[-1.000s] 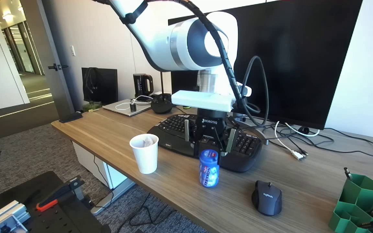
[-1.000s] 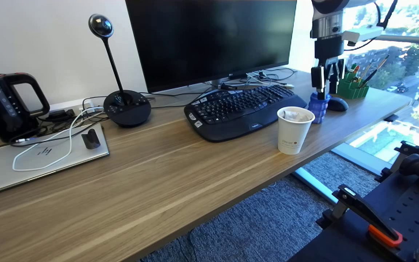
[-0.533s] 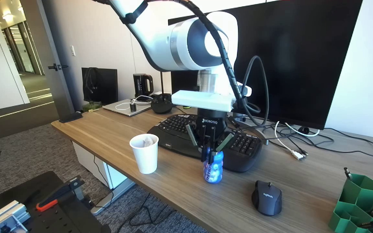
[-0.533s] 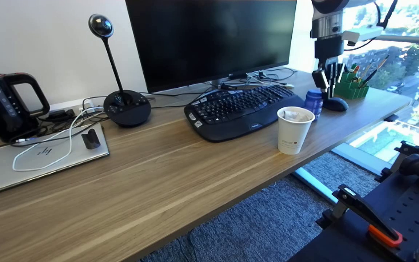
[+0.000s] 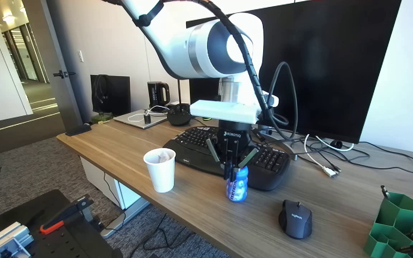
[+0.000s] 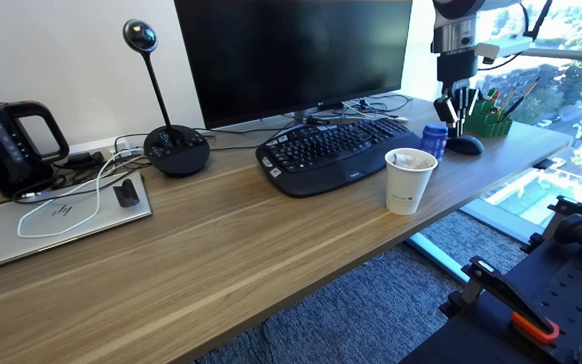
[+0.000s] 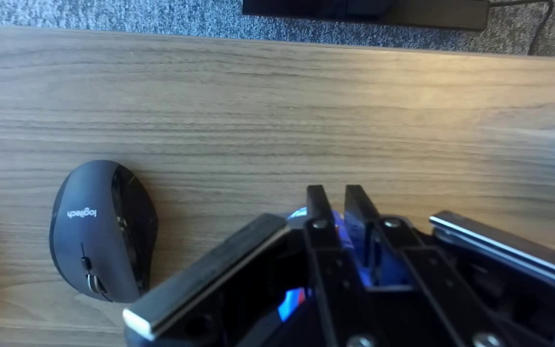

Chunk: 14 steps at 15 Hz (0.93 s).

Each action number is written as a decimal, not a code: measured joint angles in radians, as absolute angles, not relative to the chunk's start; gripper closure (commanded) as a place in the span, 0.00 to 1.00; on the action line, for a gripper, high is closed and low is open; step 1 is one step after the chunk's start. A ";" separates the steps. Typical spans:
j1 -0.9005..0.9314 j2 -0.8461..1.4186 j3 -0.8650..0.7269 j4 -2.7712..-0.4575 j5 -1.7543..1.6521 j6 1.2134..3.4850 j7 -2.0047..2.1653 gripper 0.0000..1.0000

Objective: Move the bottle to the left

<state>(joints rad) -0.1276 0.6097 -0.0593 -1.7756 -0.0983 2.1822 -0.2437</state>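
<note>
The blue bottle with white lettering stands upright on the desk, in front of the keyboard. My gripper points down at the bottle's upper part, its two fingers drawn together with only a narrow gap between them. They cover part of the bottle's top in that exterior view. Seen from elsewhere, the bottle is to one side of the fingertips, not between them. In the wrist view, blue patches of the bottle show behind and beneath the gripper. Whether finger and bottle touch I cannot tell.
A white paper cup stands near the desk's front edge, close to the bottle in an exterior view. The black keyboard lies behind. A dark mouse and a green pen holder are on the bottle's opposite side. A monitor stands behind.
The fingers have come together from an open stance. The bottle has shifted slightly, toward the keyboard, and now sits beside the fingers. The arm has barely moved.
</note>
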 measured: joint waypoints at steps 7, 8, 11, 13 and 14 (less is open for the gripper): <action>-0.128 0.610 -0.061 -1.775 -0.099 2.199 -0.244 0.66; -0.128 0.609 -0.061 -1.775 -0.099 2.202 -0.244 0.60; -0.128 0.609 -0.062 -1.775 -0.099 2.219 -0.244 0.39; -0.128 0.609 -0.063 -1.775 -0.099 2.226 -0.244 0.24; -0.128 0.609 -0.063 -1.775 -0.099 2.229 -0.244 0.16</action>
